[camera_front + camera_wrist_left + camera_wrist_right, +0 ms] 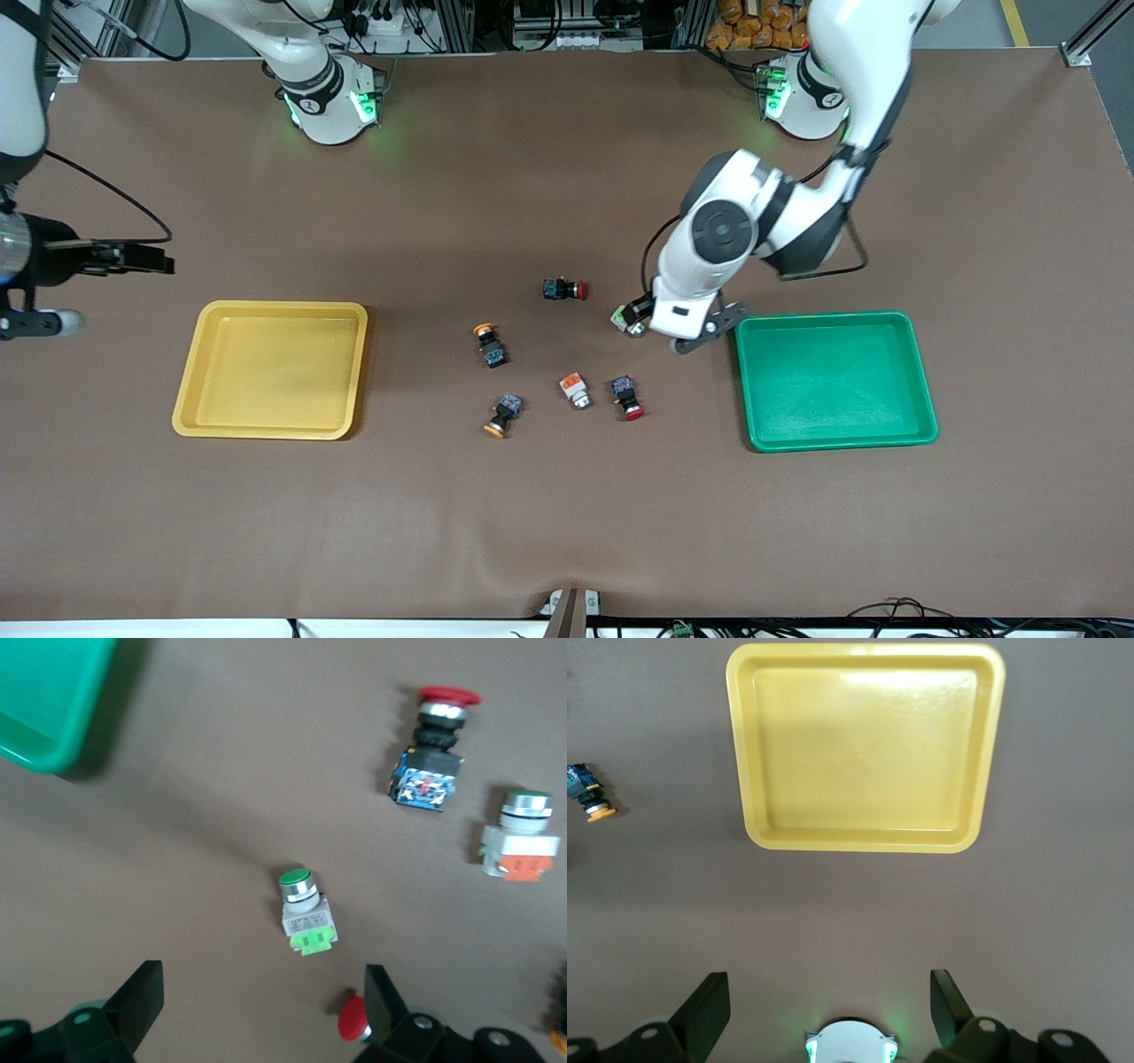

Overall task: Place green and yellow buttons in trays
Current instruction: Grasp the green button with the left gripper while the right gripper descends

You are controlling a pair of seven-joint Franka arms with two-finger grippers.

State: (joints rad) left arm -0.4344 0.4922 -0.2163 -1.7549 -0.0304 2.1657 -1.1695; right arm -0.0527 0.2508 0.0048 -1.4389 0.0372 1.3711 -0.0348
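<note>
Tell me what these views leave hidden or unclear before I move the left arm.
- Front view: one green button is half covered by the left gripper; the left wrist view shows it whole.
- Front view: the right gripper sits at the frame's edge, fingers indistinct.
- Left wrist view: the green tray is cut to one corner; a red button is partly hidden by a finger.

Count on table: six button switches. Two red-capped [629, 398] [564, 289], two round orange-yellow [488, 342] [501, 416], one green with an orange [576, 389] base, one green [624, 317] under the left gripper [660, 330]. Two trays: yellow [190, 390], green [921, 390].
</note>
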